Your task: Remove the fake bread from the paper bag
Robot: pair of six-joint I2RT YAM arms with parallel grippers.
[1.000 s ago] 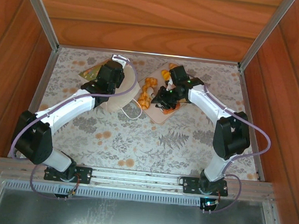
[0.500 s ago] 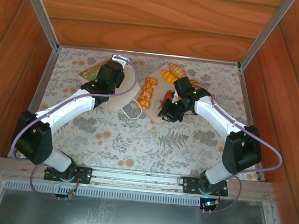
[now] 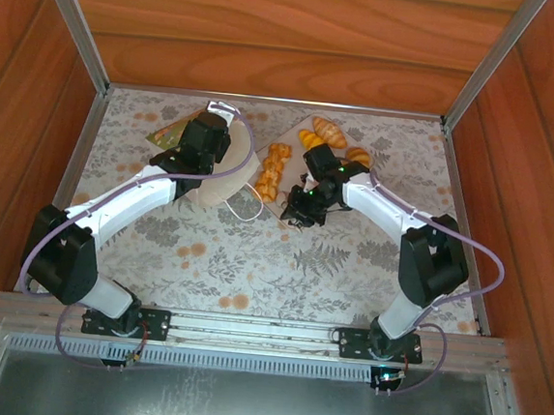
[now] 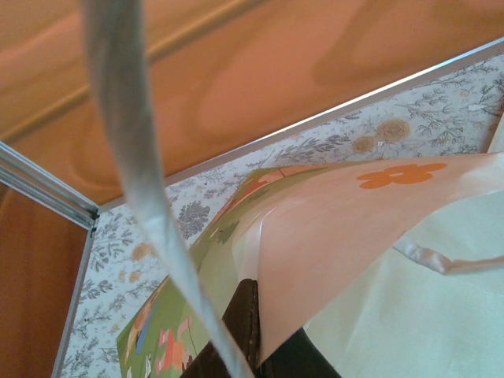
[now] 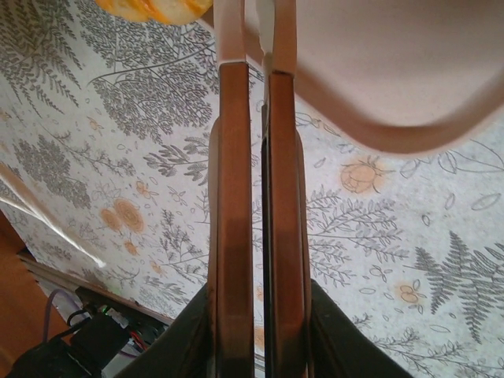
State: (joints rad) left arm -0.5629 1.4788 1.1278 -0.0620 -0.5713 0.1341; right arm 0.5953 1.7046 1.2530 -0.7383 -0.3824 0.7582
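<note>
- The right end effector (image 5: 253, 24) sits over the near corner of the pink tray (image 5: 394, 63). Its fingers are all but together, with only a thin slit between them and nothing visible in it.
- A second ago it was further in, over the middle of the tray among the pastries. It has since drawn back towards the robot, and its fingers have narrowed.
- My reading is that a piece has just been set down and this arm is free for another trip to the bag.
- The tray lies flat on the surface (image 5: 142, 197) and holds the fake bread (image 3: 274, 168) that is already out.
- A braided roll lies on the tray's left side, and a pair of croissants (image 3: 324, 131) lies at the far end.
- One more golden piece lies to the right, beside the arm. The arm covers part of the tray, so there may be more.
- Just left of the tray, the paper bag (image 3: 229, 179) lies on its side, one cord loop trailing towards the tray.
- It has not shifted over the last second.
- The left end effector (image 4: 264, 350) is clamped shut on the bag's paper edge near its mouth. It holds that edge up, and the other cord handle (image 4: 126, 142) hangs across its camera.
- The inside of the bag is hidden, so I cannot tell whether any bread is left in it.
</note>
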